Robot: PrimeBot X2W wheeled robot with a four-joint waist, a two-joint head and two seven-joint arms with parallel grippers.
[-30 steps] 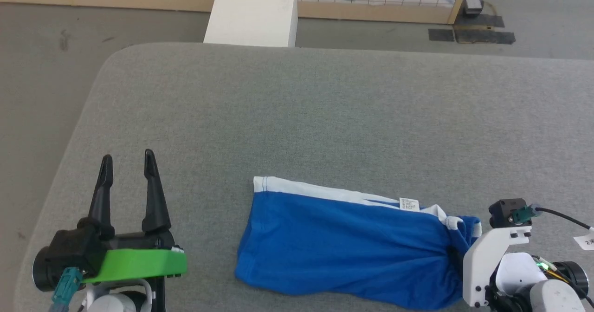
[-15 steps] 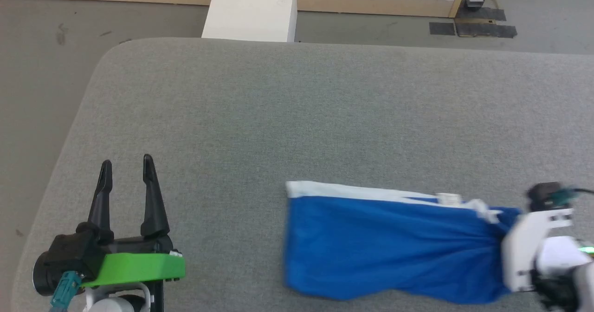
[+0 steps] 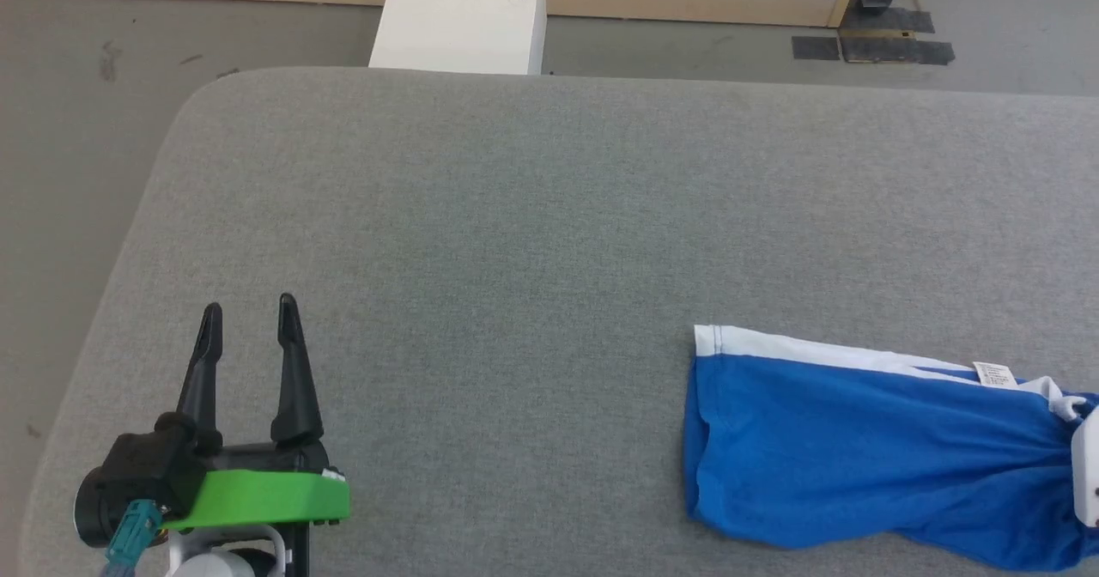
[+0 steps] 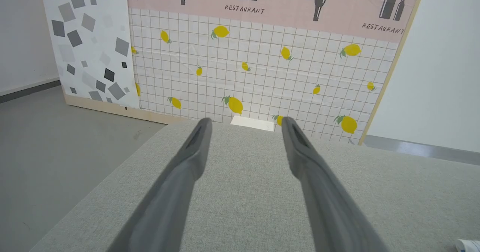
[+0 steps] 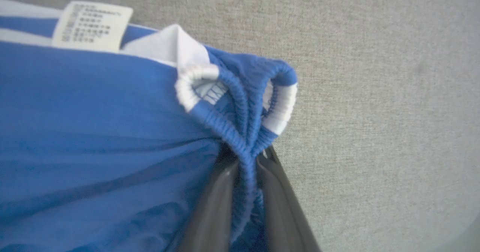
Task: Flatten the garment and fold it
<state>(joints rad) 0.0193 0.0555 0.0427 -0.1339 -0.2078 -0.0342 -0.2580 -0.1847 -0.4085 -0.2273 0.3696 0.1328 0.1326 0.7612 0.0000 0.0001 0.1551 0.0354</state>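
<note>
Grey table bears the shorts, bunched, near right; right gripper pinches their waistband; left gripper gapes empty; flattening, folding remain.

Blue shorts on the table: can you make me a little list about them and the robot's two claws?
garment: blue shorts with a white side stripe, lying on the grey table
waistband: bunched up
white label: near the waistband
right gripper: shut on the waistband
left gripper: open, empty, well apart from the shorts
</note>
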